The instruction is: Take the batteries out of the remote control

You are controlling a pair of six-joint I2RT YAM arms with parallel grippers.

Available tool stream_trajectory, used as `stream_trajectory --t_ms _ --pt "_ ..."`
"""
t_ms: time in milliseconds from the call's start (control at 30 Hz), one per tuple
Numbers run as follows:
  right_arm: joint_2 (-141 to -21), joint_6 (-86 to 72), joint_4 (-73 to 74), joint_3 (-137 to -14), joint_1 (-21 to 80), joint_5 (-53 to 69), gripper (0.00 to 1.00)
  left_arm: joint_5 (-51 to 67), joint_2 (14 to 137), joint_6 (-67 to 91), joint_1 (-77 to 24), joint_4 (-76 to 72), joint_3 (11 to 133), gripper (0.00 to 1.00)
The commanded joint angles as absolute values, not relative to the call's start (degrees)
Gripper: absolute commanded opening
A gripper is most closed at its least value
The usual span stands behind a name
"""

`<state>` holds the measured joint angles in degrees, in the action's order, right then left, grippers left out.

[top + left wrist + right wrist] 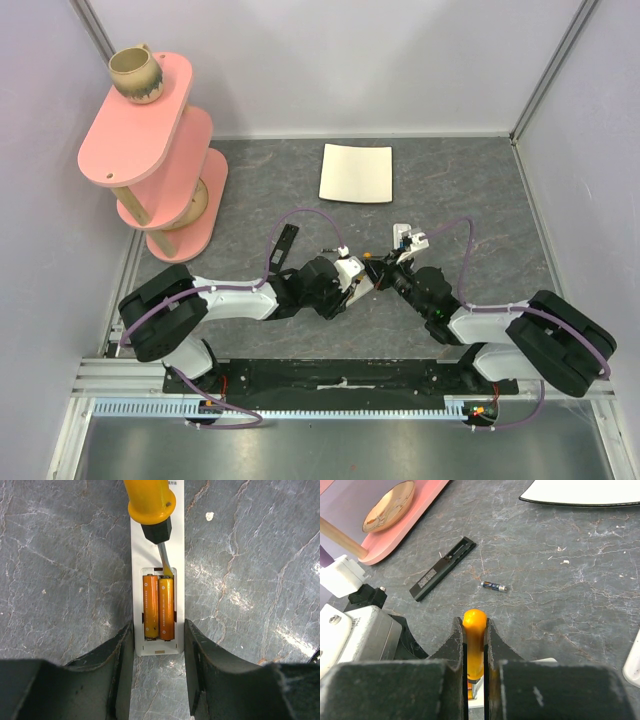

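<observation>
The white remote control [158,647] lies lengthwise on the grey table, its battery bay uncovered. Two orange batteries [150,605] rest side by side in the bay. My left gripper [159,630] straddles the remote's near end, and its fingers [122,645] press against both long edges. A screwdriver [150,500] with an orange handle points down at the bay, and its blade [165,562] meets the far end of the right battery [166,607]. My right gripper [475,622] is shut on that handle [474,619]. In the top view both grippers [372,272] meet mid-table.
A flat black bar [442,569] and a small dark loose cell [495,586] lie on the table beyond the grippers. A white plate [356,172] sits at the back. A pink tiered shelf [150,150] at the left carries a mug [135,75] and a bowl [387,505].
</observation>
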<state>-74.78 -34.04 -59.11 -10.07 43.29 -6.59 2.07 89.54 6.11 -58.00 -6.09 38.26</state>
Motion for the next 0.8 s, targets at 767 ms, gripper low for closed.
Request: stream_trajectory --t_ms 767 --pt "-72.51 -53.35 -70.4 -6.77 44.12 -0.09 0.0 2.9 92.9 5.27 -58.1 -4.48 37.88 0.02"
